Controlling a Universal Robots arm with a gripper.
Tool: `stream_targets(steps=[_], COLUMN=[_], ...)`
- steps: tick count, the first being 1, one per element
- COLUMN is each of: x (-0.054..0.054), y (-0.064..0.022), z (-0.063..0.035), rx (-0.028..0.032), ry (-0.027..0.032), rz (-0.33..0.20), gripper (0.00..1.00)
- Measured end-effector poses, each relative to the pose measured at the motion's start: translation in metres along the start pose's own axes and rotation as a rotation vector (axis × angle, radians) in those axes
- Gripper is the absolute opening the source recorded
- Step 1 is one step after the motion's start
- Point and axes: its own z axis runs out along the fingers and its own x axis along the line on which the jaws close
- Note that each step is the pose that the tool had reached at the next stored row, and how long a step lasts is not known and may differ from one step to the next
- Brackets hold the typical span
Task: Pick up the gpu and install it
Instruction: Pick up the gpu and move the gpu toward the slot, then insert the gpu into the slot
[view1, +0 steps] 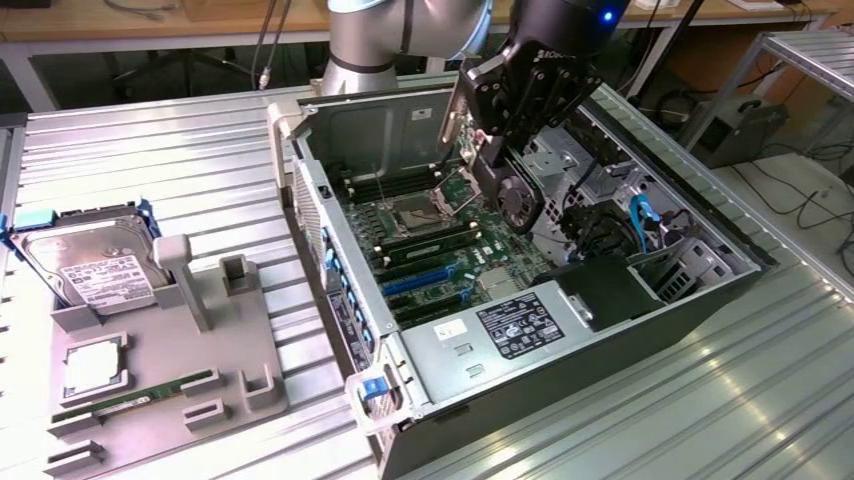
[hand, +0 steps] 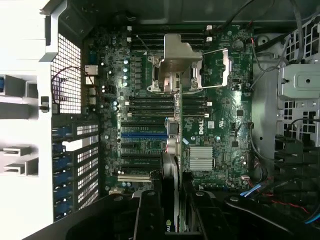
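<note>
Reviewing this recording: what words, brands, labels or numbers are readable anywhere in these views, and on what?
"DELL": white print on the motherboard.
Green logo on the graphics card between the fingers: no letters readable.
Label on the hard drive: too small to read.
Black-and-white sticker on the silver box: too small to read.

**Spare parts beside the open case**

On the exterior view's left you have a grey holder (view1: 247, 375) on the ribbed metal bench (view1: 147, 160). In it a silver labelled hard drive (view1: 94, 272) stands tilted, a processor chip (view1: 94, 365) lies flat, and a green RAM stick (view1: 134, 398) lies near the chip.
</note>
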Motion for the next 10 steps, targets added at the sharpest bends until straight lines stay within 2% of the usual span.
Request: stream_targets(steps=[10], x=[0.0], y=[0.0], z=[0.0], rx=[0.0], ry=[0.0], rz=[0.0], gripper=[0.26])
